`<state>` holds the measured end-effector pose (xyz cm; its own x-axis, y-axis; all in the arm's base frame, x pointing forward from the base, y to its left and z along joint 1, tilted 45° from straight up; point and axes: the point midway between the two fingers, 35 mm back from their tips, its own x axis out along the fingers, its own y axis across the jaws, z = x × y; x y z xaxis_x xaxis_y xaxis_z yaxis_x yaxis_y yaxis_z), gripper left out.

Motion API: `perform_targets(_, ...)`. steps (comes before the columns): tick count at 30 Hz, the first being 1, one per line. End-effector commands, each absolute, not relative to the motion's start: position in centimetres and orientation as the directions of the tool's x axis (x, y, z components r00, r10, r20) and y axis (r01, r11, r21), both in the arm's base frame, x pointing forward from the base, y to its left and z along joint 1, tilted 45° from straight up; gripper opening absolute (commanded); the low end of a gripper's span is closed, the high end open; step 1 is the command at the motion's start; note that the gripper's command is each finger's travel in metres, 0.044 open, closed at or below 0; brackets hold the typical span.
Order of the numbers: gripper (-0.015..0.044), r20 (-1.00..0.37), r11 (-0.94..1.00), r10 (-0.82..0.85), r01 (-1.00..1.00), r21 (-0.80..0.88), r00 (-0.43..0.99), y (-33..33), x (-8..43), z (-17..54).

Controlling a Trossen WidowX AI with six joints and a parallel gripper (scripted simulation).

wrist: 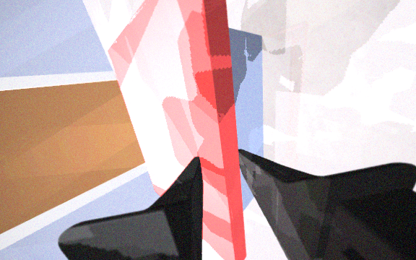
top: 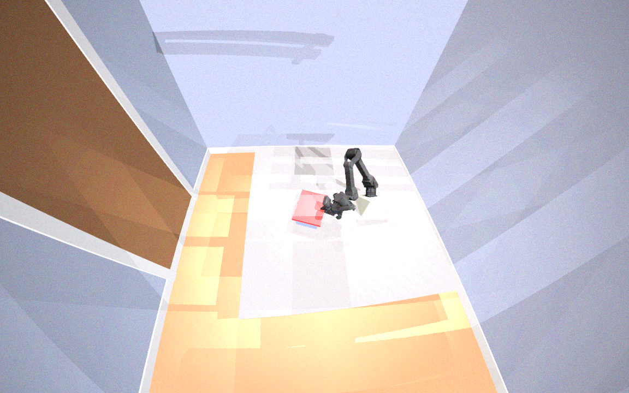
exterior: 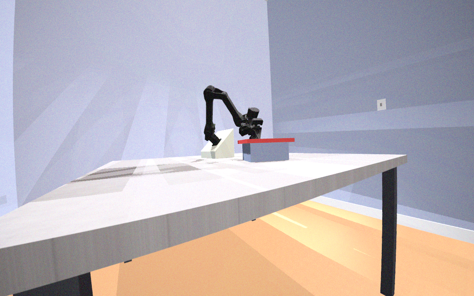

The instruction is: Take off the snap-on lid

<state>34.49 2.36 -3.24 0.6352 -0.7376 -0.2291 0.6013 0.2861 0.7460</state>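
Note:
The red lid (top: pixel 307 207) (exterior: pixel 273 140) (wrist: pixel 230 144) lies flat on top of the blue storage box (top: pixel 306 225) (exterior: pixel 268 151) (wrist: pixel 252 108), seated all round as far as the views show. My gripper (wrist: pixel 218 157) is shut on the lid's edge on the side toward the arm. In the wrist view one finger is over the lid's top face and the other is under its rim, beside the box wall. In the exterior view the fingertips are partly hidden behind the lid.
The arm stands on the white table (top: pixel 307 283) (exterior: pixel 139 206). A pale wedge-shaped block (top: pixel 363 205) (exterior: pixel 226 145) stands by the arm's base. The table's edge runs to the left of the box in the top view, with orange floor (top: pixel 209 278) beyond it.

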Motion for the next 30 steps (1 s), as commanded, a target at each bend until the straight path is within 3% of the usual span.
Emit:
perform_targets(1, 0.0, -0.225, 0.289, -0.736, 0.596, 0.749, 0.639, 2.67, 34.5, -2.97)
perform_targets(30, 0.0, -0.225, 0.289, -0.736, 0.596, 0.749, 0.639, 3.11, 34.46, -2.57)
